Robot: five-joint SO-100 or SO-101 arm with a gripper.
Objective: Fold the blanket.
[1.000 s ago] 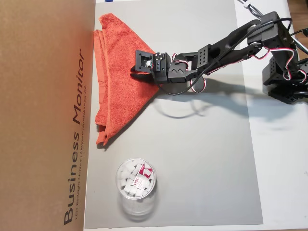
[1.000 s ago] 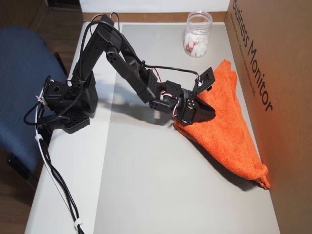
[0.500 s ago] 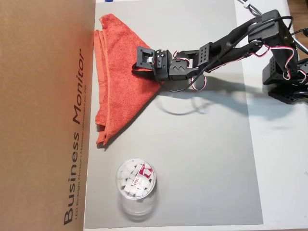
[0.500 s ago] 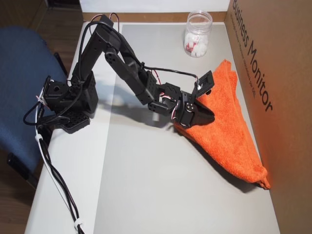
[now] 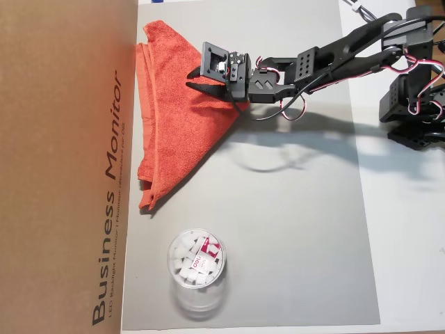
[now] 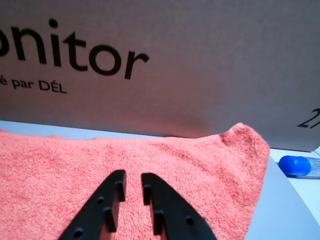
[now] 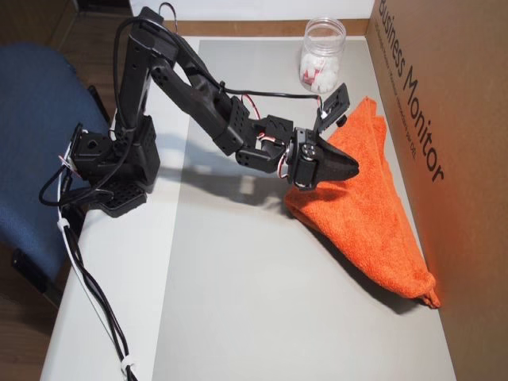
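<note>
Blanket (image 5: 174,118) already doubled into a triangle — lying on the grey mat (image 5: 292,229), long edge against the cardboard box (image 5: 66,167). Gripper (image 6: 131,186) hangs just above it, jaws nearly closed, nothing held. Any further fold looks undone.

We see the blanket (image 5: 177,111) folded on the mat (image 5: 299,229), its long edge against the cardboard box (image 5: 62,174) at the left of an overhead view; the gripper (image 5: 195,76) sits over its right part, jaws nearly together and empty, jar (image 5: 197,268) near the mat's lower edge, well apart from blanket, arm base (image 5: 414,104) at right
</note>
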